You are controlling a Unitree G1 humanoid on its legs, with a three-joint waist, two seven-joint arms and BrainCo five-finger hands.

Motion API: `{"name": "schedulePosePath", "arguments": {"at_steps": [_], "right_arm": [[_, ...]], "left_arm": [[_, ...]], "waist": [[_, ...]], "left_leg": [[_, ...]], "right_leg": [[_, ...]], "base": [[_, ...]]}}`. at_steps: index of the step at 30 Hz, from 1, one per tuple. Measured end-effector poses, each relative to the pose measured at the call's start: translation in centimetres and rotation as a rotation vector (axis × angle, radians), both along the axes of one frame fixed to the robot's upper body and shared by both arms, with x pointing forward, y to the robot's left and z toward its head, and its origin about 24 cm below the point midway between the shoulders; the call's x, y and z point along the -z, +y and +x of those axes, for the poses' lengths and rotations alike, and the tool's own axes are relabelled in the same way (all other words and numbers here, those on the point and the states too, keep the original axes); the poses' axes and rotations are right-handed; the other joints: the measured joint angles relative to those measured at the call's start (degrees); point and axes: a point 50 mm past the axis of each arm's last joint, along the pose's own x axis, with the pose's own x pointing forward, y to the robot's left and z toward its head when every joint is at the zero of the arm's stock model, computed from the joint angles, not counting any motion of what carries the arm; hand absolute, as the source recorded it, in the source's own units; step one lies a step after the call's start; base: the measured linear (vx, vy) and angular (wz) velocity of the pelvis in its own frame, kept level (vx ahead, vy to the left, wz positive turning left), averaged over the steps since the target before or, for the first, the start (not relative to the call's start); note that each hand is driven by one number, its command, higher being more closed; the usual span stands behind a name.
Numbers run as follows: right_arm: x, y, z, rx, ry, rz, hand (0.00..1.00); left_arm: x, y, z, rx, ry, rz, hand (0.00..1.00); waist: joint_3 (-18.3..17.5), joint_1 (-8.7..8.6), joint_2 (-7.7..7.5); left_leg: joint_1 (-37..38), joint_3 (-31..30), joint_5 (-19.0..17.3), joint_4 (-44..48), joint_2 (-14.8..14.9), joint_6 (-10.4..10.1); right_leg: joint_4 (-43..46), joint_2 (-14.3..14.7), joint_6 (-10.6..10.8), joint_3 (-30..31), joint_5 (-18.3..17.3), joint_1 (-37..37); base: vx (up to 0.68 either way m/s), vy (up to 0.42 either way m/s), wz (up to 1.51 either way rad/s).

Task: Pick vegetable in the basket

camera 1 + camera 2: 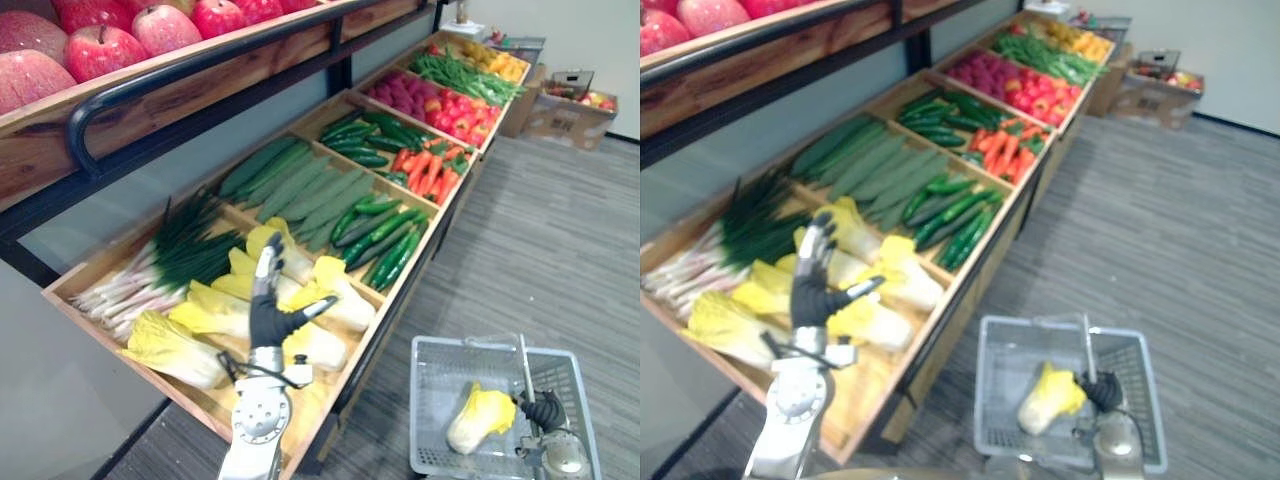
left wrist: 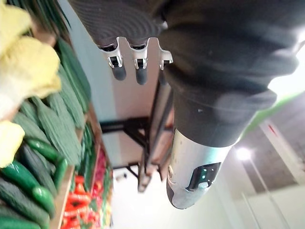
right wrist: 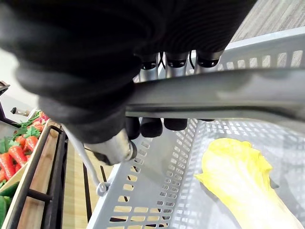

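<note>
A grey plastic basket (image 1: 432,352) hangs low at the right over the floor. My right hand (image 1: 545,410) is shut on its handle (image 3: 214,93), with the fingers (image 3: 151,126) curled round the bar. One yellow-white napa cabbage (image 1: 478,415) lies inside the basket (image 3: 143,191), also seen as the cabbage (image 3: 243,183) close up. My left hand (image 1: 268,312) is raised over the shelf's cabbage compartment, open, with straight fingers (image 2: 126,71) and nothing held. Several more napa cabbages (image 1: 205,312) lie beneath and around it.
The wooden shelf (image 1: 395,285) slopes away with compartments of spring onions (image 1: 160,265), long green gourds (image 1: 300,190), cucumbers (image 1: 385,235), carrots (image 1: 430,170) and peppers (image 1: 450,110). Apples (image 1: 105,45) sit on the upper shelf behind a black rail. Cardboard boxes (image 1: 565,110) stand far right.
</note>
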Motion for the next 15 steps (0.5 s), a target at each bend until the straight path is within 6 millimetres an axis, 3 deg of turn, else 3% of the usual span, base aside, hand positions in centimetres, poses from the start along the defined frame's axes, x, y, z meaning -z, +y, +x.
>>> {"name": "schedulePosePath", "arguments": {"at_steps": [6,15], "right_arm": [[1.6,-0.6,-2.4,0.093,0.077,0.013,1.00],[2.4,-0.1,-3.2,0.127,0.109,0.029,1.00]], "left_arm": [[1.8,3.8,-1.7,-0.278,0.080,-0.023,0.00],[4.1,8.8,-4.2,-0.613,0.201,0.065,0.00]], "waist": [[-1.9,0.05,-0.43],[-2.3,1.26,-1.17]], "left_leg": [[-0.2,-1.8,0.4,-0.6,0.0,0.1],[-0.2,-4.6,1.6,-1.9,-0.2,0.1]], "right_leg": [[0.0,-0.1,-0.3,-2.0,-0.2,1.1],[0.0,-0.3,-0.7,-5.0,-1.0,2.6]], "base": [[0.00,-0.028,0.15],[-0.01,-0.031,0.16]]}}
